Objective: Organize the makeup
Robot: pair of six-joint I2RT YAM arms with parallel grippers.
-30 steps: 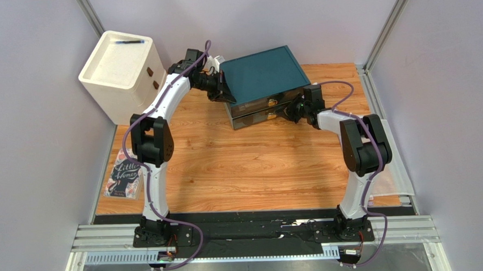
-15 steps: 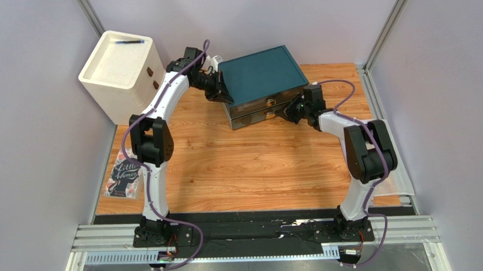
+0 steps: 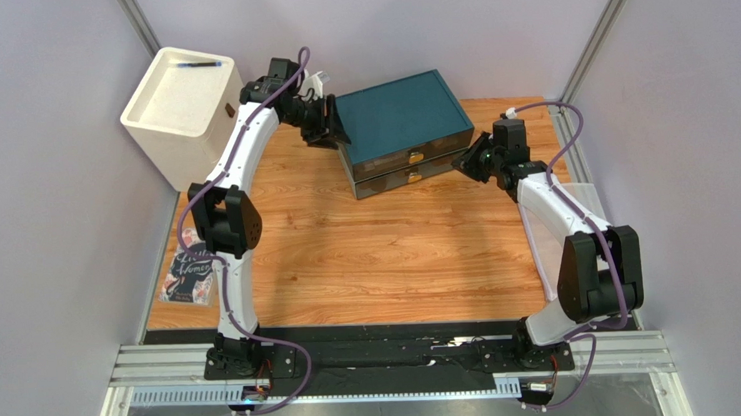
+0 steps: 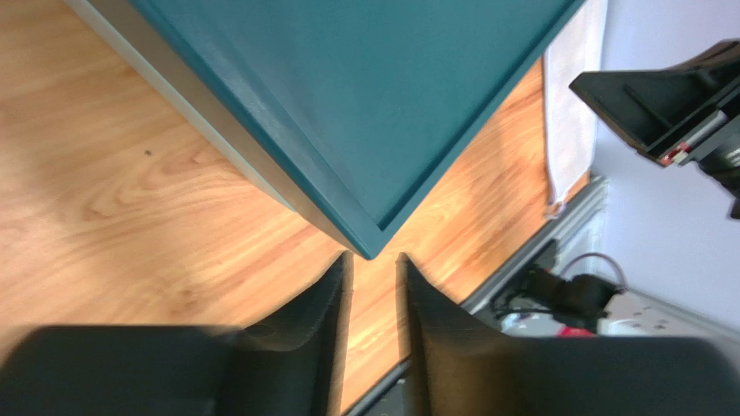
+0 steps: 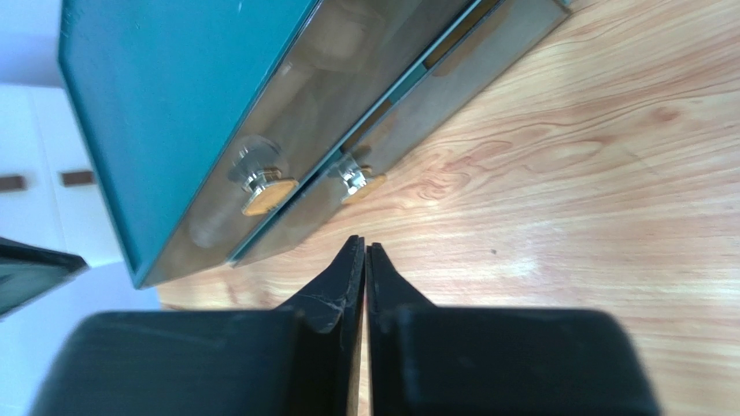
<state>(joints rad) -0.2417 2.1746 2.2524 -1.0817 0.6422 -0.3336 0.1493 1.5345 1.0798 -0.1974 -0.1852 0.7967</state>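
No makeup shows in the open; behind the tinted drawer fronts of the teal two-drawer box lie only dim shapes that I cannot identify. Both drawers look pushed in, their brass knobs facing my right gripper. That gripper hovers just off the box's right front, its jaws together with nothing between them. My left gripper sits at the box's front left corner. In the left wrist view it stands open and empty, the teal corner just ahead of its fingertips.
A white two-drawer cabinet with a pen on top stands at the back left. A pink-covered book lies at the table's left edge. A white cloth hangs at the right edge.
The left gripper has opened and drawn back from the box's corner. The right arm has pulled away from the drawer fronts to the right, its elbow swinging outward.
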